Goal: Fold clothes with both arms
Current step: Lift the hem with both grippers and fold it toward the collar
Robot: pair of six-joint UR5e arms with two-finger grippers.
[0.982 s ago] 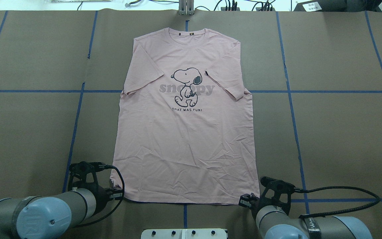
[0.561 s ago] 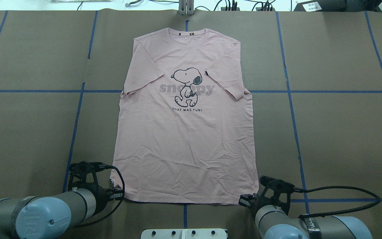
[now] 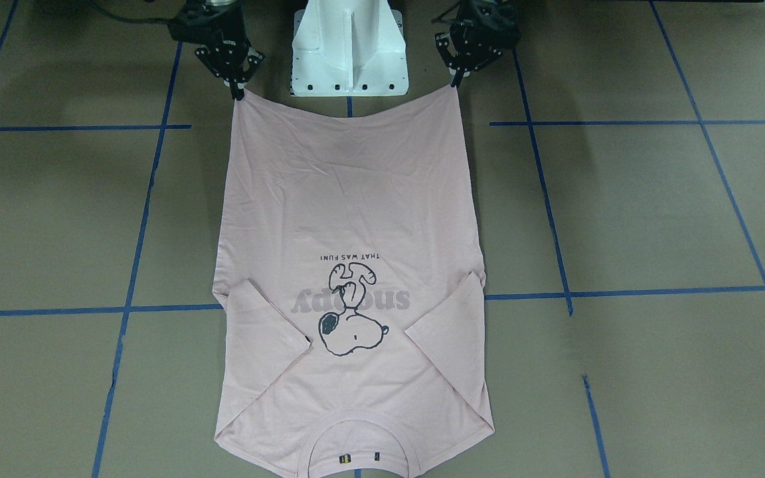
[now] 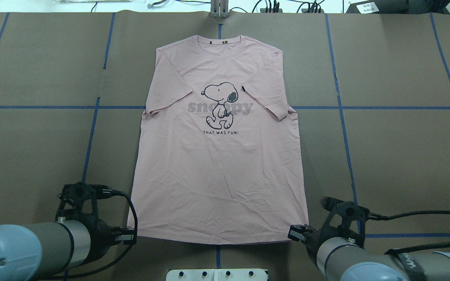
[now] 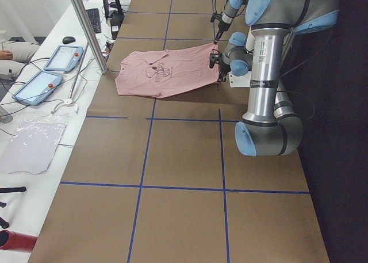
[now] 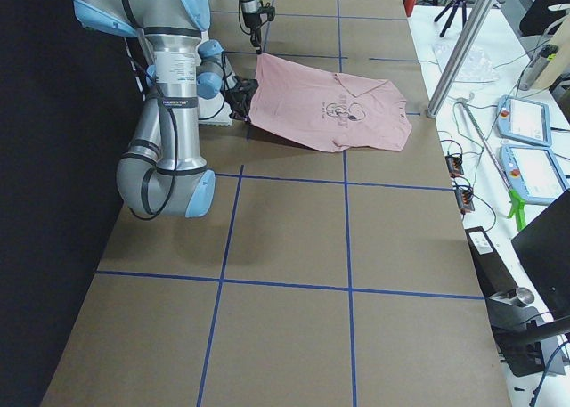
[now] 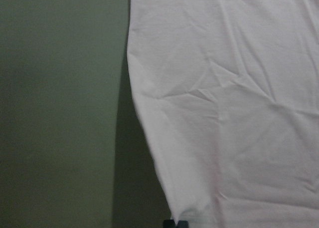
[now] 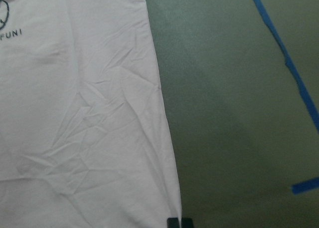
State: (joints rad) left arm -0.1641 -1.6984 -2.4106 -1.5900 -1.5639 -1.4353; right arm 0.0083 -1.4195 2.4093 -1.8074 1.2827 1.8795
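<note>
**Lifting the hem, with the main folds yet to make**

Lying face up and stretching straight away from the white pedestal base (image 3: 349, 46): a pale pink T-shirt (image 4: 217, 164), hem (image 3: 349, 123) nearest the base, ribbed collar (image 4: 220, 39) farthest from it.

Pinching the hem corner on the base's left side with the left gripper (image 4: 129, 236), fingers clamped tight on the cloth. Doing the same at the corner on the base's right side with the right gripper (image 4: 293, 234).

Raising that edge off the brown paper (image 4: 404, 156), going by the side views, though possibly only slightly, being too small there to judge. Sagging a little in front of the base between the two holds.

Showing both sleeves (image 4: 170, 91) already turned inward, flanking the Snoopy print (image 4: 219, 105) beyond the base. Judging the task as early: corners secured, hem-to-collar fold not yet made, further folds likely waiting.

Looking like thin, soft, matte jersey, finely creased in the half nearer the base and smoother toward the collar. Resting on flat, dull paper crossed by blue tape (image 4: 342, 128) lines.
</note>
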